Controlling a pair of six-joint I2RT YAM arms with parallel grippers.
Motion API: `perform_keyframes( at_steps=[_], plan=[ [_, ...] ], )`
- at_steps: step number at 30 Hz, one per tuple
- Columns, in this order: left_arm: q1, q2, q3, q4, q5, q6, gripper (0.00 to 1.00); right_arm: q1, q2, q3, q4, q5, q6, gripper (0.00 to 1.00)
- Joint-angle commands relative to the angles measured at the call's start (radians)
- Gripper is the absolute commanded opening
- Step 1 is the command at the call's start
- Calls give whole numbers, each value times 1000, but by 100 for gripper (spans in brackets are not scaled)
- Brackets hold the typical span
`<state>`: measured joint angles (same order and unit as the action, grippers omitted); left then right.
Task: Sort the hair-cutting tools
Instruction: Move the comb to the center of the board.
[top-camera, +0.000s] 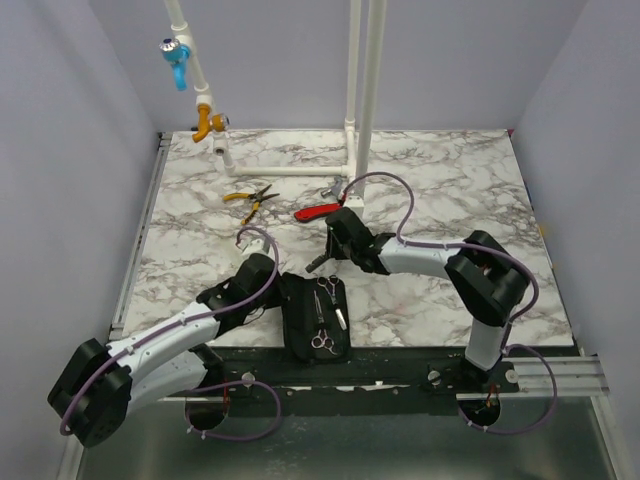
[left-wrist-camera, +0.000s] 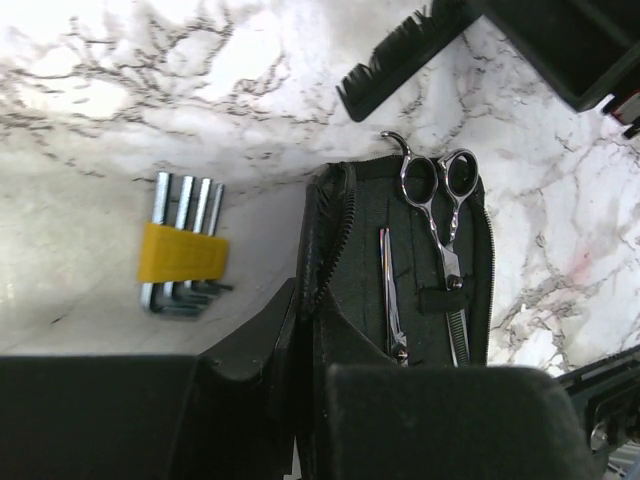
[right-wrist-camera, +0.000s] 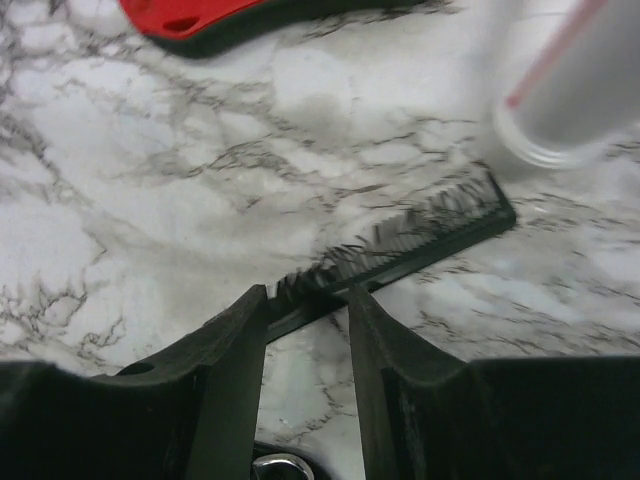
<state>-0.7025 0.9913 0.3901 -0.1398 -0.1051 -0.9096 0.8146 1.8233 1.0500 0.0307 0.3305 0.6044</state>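
Observation:
A black zip case (top-camera: 298, 322) lies open at the near table edge. Two pairs of silver scissors (left-wrist-camera: 390, 295) are strapped inside it; from above their handles show at the case's far and near ends. My left gripper (left-wrist-camera: 310, 305) is shut on the case's zippered left edge (left-wrist-camera: 325, 240). Just beyond the case, my right gripper (right-wrist-camera: 307, 298) is closing on one end of the long black comb (right-wrist-camera: 420, 240), which runs slantwise across its tips. In the top view the comb (top-camera: 318, 264) sticks out down-left from the right gripper (top-camera: 335, 250).
Yellow-handled pliers (top-camera: 250, 198) and a red-handled tool (top-camera: 320, 211) lie farther back. White pipes (top-camera: 360, 80) stand at the rear on a base rail. A yellow-sleeved hex key set (left-wrist-camera: 183, 250) lies left of the case. The metal frame runs along the near edge.

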Motion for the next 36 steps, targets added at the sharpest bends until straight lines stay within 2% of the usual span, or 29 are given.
perform_keyframes(
  at_steps=[1, 5, 12, 27, 31, 36],
  plan=[
    [0, -63, -27, -117, -107, -7, 5, 1, 92, 73, 4, 1, -85, 40],
    [5, -88, -41, -129, -117, -10, 5, 2, 137, 106, -71, 55, -96, 40],
    [11, -109, -46, -134, -122, -6, 5, 3, 100, 13, -136, 104, -69, 38],
    [17, -143, -31, -147, -145, 10, 5, 8, -218, -370, -256, 68, 167, 37],
    [21, -98, -8, -105, -137, 14, 5, 8, -323, -446, -286, 7, 216, 37],
    [22, 23, 36, 17, -58, 0, 4, 41, -418, -512, -324, -33, 277, 37]
  ],
)
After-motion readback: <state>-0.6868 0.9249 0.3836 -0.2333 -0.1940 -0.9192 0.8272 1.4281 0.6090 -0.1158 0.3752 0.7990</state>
